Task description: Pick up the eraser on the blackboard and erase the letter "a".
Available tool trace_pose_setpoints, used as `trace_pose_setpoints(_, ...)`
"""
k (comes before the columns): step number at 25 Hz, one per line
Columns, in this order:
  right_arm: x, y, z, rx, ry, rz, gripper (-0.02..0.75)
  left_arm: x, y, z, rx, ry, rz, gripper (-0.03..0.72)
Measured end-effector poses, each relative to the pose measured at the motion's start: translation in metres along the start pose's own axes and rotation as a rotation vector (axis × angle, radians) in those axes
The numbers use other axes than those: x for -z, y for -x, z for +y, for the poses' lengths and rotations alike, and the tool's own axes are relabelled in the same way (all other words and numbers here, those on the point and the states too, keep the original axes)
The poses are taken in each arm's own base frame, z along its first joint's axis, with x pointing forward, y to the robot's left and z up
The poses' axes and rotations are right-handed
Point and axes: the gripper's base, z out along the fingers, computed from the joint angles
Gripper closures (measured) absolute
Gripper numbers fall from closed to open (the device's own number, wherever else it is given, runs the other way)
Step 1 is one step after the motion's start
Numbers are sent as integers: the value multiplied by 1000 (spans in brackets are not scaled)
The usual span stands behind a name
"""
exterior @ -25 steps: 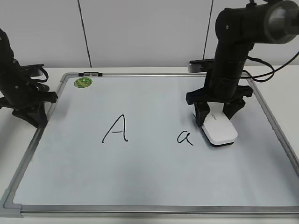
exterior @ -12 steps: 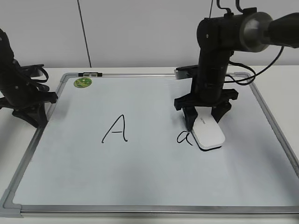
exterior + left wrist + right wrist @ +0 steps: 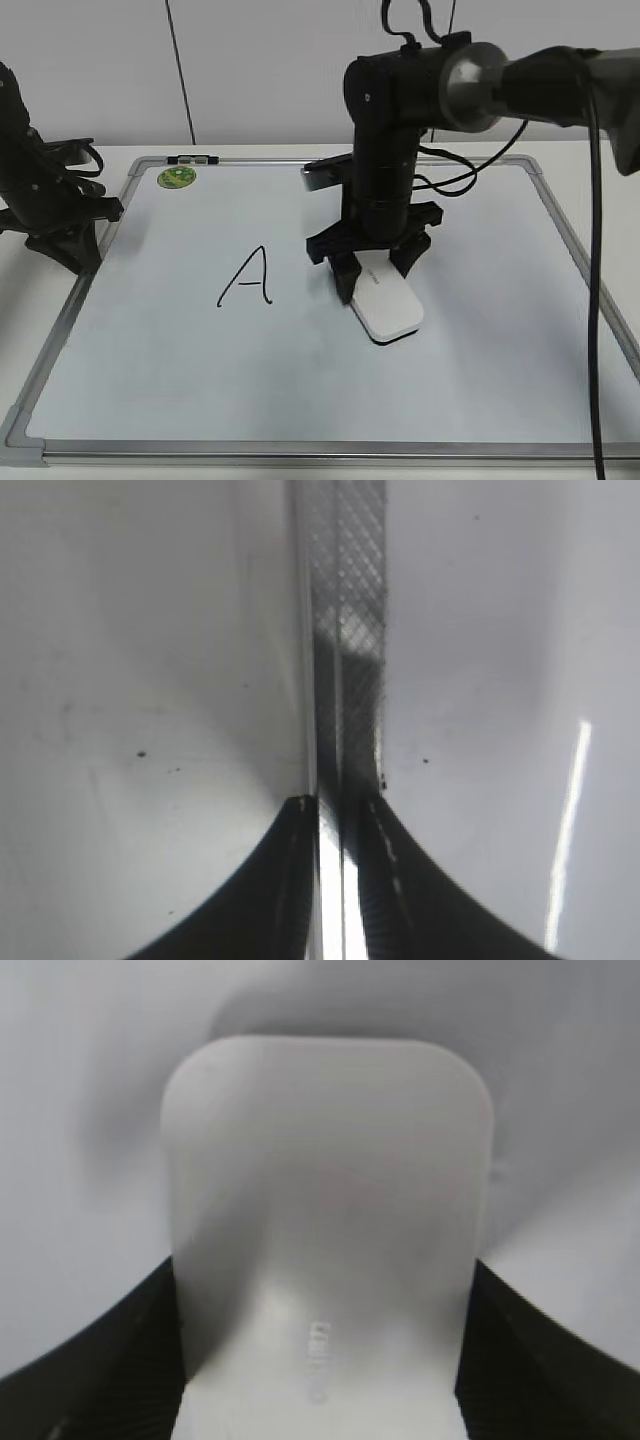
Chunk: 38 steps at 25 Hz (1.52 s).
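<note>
My right gripper (image 3: 378, 270) is shut on the white eraser (image 3: 390, 308) and presses it flat on the blackboard (image 3: 300, 380), right of centre. In the right wrist view the eraser (image 3: 325, 1160) fills the gap between the two dark fingers of that gripper (image 3: 322, 1270). The small letter "a" does not show in any view; only the eraser and bare board are there. My left gripper (image 3: 70, 250) sits at the board's left edge, its jaws closed on the grey metal frame (image 3: 345, 600), as the left wrist view of the gripper (image 3: 338, 805) shows.
A large capital "A" (image 3: 248, 277) is written left of the eraser. A round green magnet (image 3: 178, 177) sits at the board's far left corner. The right arm's cables hang over the board's right half.
My right gripper has slid the eraser leftward across the board, over the spot where the small "a" was; the "a" no longer shows. The left arm has not moved.
</note>
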Motion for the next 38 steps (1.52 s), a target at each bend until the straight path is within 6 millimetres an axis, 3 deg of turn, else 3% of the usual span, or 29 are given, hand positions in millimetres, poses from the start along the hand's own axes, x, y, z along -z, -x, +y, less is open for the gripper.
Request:
trace_pose_setpoints(3,-1,-1,20,40,23,-1,216,0,0,0,0,0,0,580)
trace_pose_setpoints(11,13,12,38,66,53,-70,216,0,0,0,0,0,2,580)
trace_pose_setpoints(13,25,15,40,63,33,-114,216,0,0,0,0,0,2,580)
trace_pose_setpoints(16,61,12,34,51,-52,-208,216,0,0,0,0,0,2,580)
trace_pose_setpoints(20,99,6,10,-8,-106,-295,216,0,0,0,0,0,2,580)
trace_pose_setpoints(24,115,-1,-23,-81,-125,-315,216,0,0,0,0,0,2,580)
trace_pose_setpoints(32,106,-47,-102,-257,-164,-194,216,0,0,0,0,0,2,580)
trace_pose_setpoints(38,92,-68,-133,-322,-189,-116,216,0,0,0,1,-2,2,580)
